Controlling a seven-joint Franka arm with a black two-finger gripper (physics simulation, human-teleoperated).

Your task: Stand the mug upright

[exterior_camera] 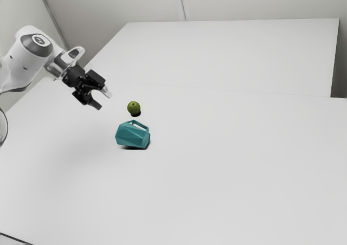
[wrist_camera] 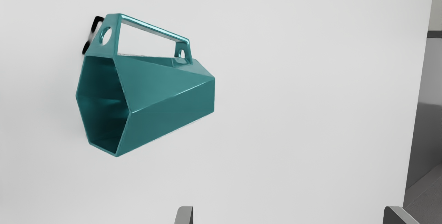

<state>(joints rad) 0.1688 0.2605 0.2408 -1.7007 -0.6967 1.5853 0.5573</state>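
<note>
Hanging over worktop (exterior_camera: 227, 174), jaws standing wide apart, nothing held between them; white arm (exterior_camera: 34, 55) reaching in from exterior view's left; teal faceted mug (exterior_camera: 132, 136) lying on its side on worktop, well clear of jaws; its open mouth (wrist_camera: 103, 106) visible in wrist view, long handle (wrist_camera: 155, 28) along its flank; round green fruit (exterior_camera: 133, 108) near mug, apart from it, on worktop too.

On the table (exterior_camera: 227, 185), the mug (exterior_camera: 133, 136) lies on its side, nearer the edge at the exterior view's left than that at its right. The fruit (exterior_camera: 133, 108) lies near the mug, toward the far edge.
</note>
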